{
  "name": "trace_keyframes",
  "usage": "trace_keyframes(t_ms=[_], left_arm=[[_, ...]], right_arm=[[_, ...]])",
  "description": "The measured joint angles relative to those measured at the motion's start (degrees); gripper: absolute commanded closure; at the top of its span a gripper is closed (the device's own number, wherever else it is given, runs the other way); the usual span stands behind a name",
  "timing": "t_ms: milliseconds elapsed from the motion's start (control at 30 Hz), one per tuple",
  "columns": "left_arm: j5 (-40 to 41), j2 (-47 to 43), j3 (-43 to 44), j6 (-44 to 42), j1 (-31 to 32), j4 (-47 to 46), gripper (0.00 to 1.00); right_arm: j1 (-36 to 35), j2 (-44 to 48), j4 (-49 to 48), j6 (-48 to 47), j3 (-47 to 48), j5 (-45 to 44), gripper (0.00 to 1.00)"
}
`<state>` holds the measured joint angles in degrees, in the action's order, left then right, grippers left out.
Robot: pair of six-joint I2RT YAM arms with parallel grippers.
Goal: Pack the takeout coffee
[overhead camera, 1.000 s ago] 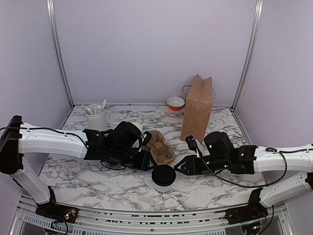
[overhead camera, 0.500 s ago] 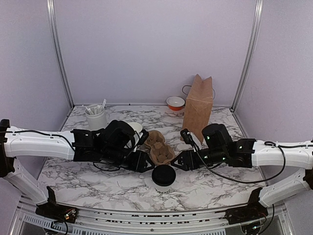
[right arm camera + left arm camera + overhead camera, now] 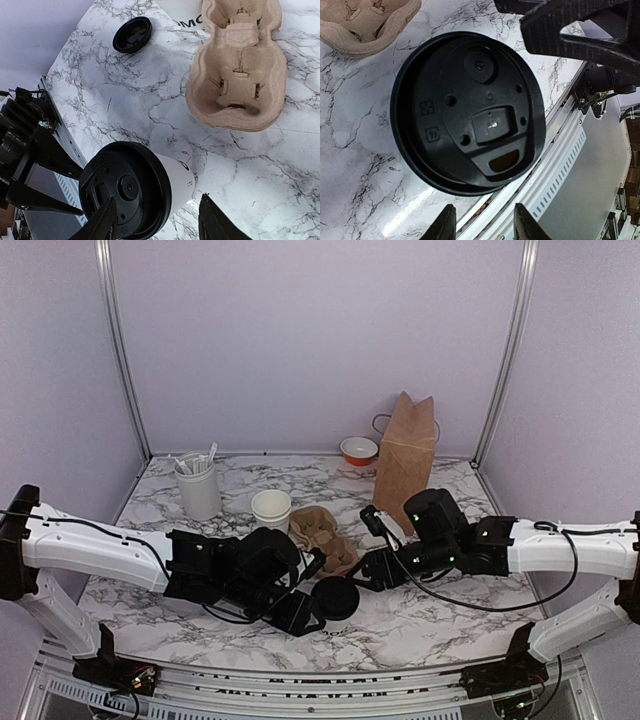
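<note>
The takeout coffee [image 3: 335, 600] stood near the table's [image 3: 450, 625] front edge between the left gripper [image 3: 485, 215] and right gripper [image 3: 157, 197], both parted and empty, likely lining up a lift. Just behind lay the pulp carrier [image 3: 328, 540], with the paper bag [image 3: 404, 460] farther back. Only the right wrist view showed a spare black lid [image 3: 132, 34].

Only readable text: partial dark letters "OMC" on white cup [image 3: 181, 9] by carrier [image 3: 235, 65], cropped at the frame edge. Embossed marks on takeout coffee [image 3: 467, 112] lid illegible.
</note>
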<state>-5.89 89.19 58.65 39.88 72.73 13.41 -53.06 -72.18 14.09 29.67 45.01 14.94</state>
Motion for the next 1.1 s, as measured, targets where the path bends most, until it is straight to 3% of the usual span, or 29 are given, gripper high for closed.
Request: trace_keyframes(t_ms=[500, 1100], left_arm=[[3.7, 3.4, 1.3, 1.9, -0.5, 0.2, 0.59], [4.4, 3.4, -1.0, 2.3, -6.7, -1.0, 0.59]], right_arm=[[0.0, -0.3, 0.2, 0.3, 0.1, -1.2, 0.47], [-0.6, 1.2, -0.5, 2.3, -0.7, -1.4, 0.47]])
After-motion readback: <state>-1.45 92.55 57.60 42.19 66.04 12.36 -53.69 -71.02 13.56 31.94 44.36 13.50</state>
